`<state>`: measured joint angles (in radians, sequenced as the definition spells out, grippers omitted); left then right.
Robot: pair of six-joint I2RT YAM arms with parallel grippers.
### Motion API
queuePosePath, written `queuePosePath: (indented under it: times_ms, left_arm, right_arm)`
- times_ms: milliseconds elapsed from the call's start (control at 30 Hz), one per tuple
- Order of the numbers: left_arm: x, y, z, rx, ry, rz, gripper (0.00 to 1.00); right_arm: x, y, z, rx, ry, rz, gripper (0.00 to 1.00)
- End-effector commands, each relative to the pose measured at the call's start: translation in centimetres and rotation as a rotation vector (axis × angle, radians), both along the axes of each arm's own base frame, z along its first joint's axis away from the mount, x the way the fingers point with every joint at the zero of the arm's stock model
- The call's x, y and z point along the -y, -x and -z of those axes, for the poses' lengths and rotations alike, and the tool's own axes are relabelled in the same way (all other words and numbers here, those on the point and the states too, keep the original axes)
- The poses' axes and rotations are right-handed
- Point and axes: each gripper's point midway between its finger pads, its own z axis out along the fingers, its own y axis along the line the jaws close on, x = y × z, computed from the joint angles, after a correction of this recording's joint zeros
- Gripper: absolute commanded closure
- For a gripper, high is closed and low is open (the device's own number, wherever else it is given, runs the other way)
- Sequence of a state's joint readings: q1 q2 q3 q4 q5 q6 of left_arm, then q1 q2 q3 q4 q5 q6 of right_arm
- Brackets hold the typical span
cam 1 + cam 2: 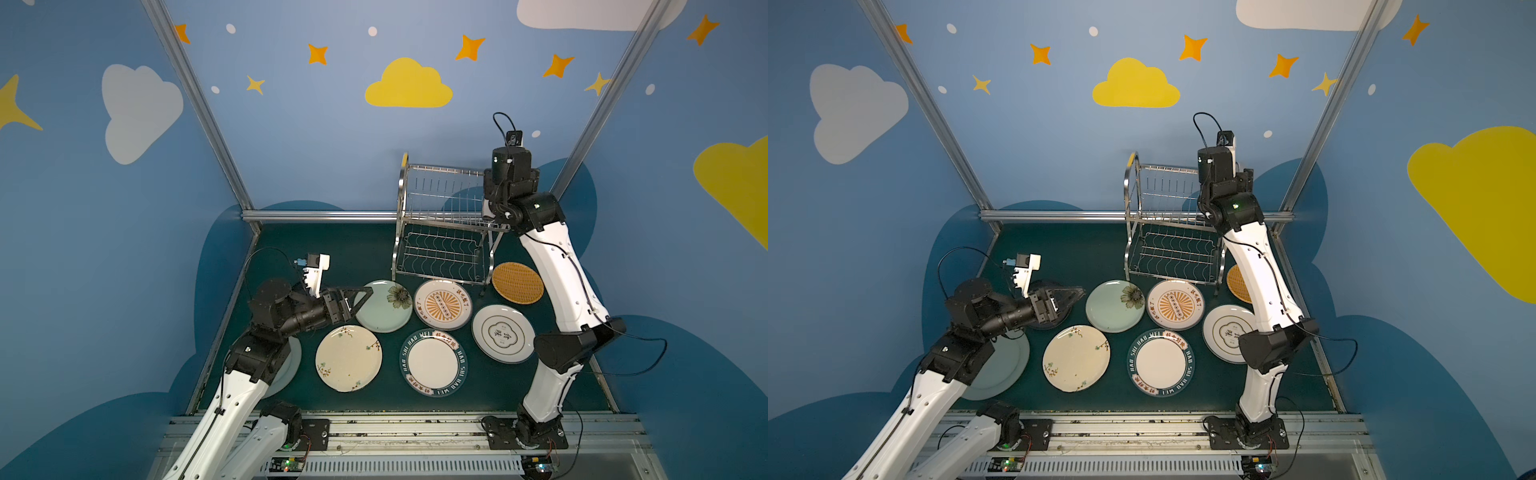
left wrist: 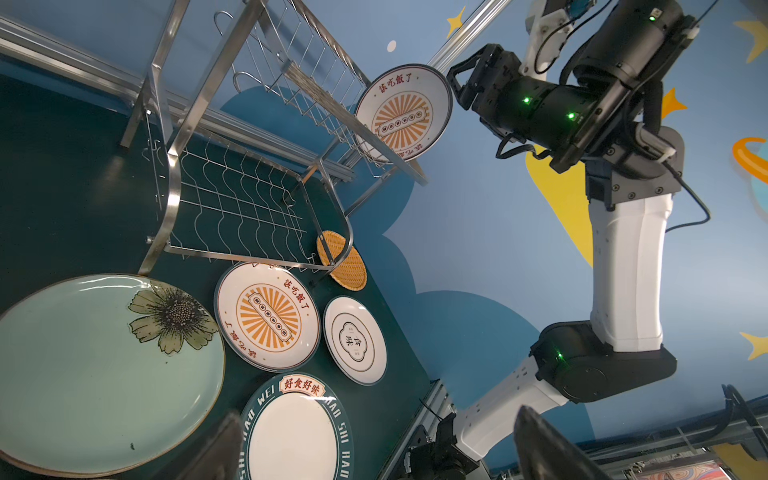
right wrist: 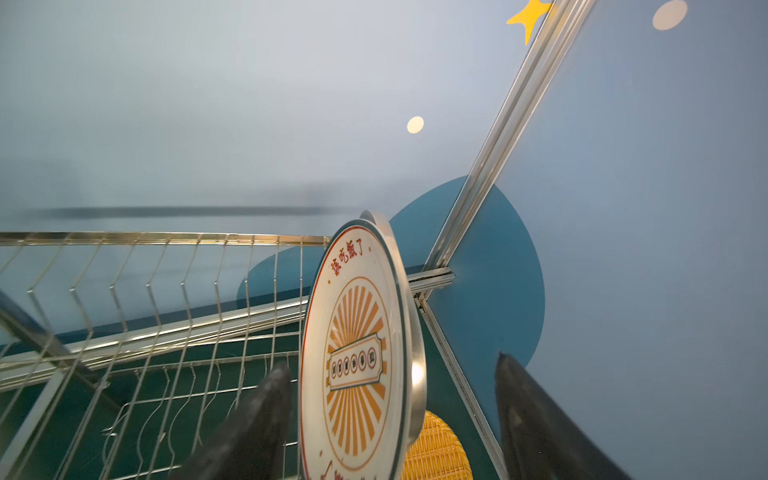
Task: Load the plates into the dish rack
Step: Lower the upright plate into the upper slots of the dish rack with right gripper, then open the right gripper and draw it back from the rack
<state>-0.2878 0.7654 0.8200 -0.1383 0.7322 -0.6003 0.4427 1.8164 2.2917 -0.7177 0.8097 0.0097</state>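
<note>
Right pincer: your right pincer [image 3: 392, 363] stands spread at the upper tier of the dish rack [image 1: 440, 232], gripping nothing; the racked sunburst plate [image 3: 357, 353] stands on edge between its jaws.
Left pincer: your left pincer [image 1: 361, 300] is spread wide and empty, raised well above the worktop near the pale green flower plate [image 1: 384, 309].
Racked plate: upright in the end slot, next to the arched side frame.
Plates waiting: flower plate, cream blossom plate [image 1: 348, 358], teal lettered plate [image 1: 433, 362] and woven orange plate [image 1: 517, 282] lie flat and close together on the worktop [image 1: 332, 257].
Handling: expect them to be stiff, glazed, slippery and breakable.
Hold: pinch the raised rim at a free edge, clear of neighbouring plates.
</note>
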Motion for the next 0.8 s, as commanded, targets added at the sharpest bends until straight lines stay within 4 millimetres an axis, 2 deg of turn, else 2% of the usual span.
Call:
queuePosePath:
  times_ms: [0, 100, 233, 400, 500, 567, 667, 767]
  left_arm:
    - [-0.1, -0.2, 0.1, 0.0, 0.0, -0.002, 0.0]
    - [-0.2, -0.4, 0.3, -0.012, -0.01, -0.015, 0.0]
    - [-0.4, -0.7, 0.8, -0.033, -0.027, -0.034, 0.0]
    - [-1.5, -1.8, 2.5, -0.113, -0.061, -0.13, 0.0]
    - [-4.2, -1.9, 6.7, -0.292, -0.15, -0.298, 0.0]
    - [-7.6, -1.2, 10.7, -0.423, -0.233, -0.48, 0.0]
    - [-10.5, -0.1, 13.3, -0.523, -0.213, -0.616, 0.0]
    - [-12.0, 0.0, 15.0, -0.624, -0.134, -0.689, 0.0]
  right_arm:
    - [-0.8, 2.8, -3.6, 0.091, -0.03, -0.059, 0.15]
    - [-1.9, 4.7, -4.1, 0.106, -0.056, -0.13, 0.11]
    - [-3.7, 7.6, -3.6, 0.096, -0.134, -0.267, 0.1]
    - [-6.8, 11.6, -0.4, 0.042, -0.209, -0.464, 0.1]
    - [-8.8, 14.0, 3.4, -0.038, -0.28, -0.585, 0.1]
    - [-11.0, 16.1, 7.5, -0.11, -0.34, -0.709, 0.1]
    - [-14.0, 18.9, 12.4, -0.18, -0.384, -0.877, 0.1]
    - [-15.7, 20.1, 16.4, -0.241, -0.375, -0.961, 0.1]
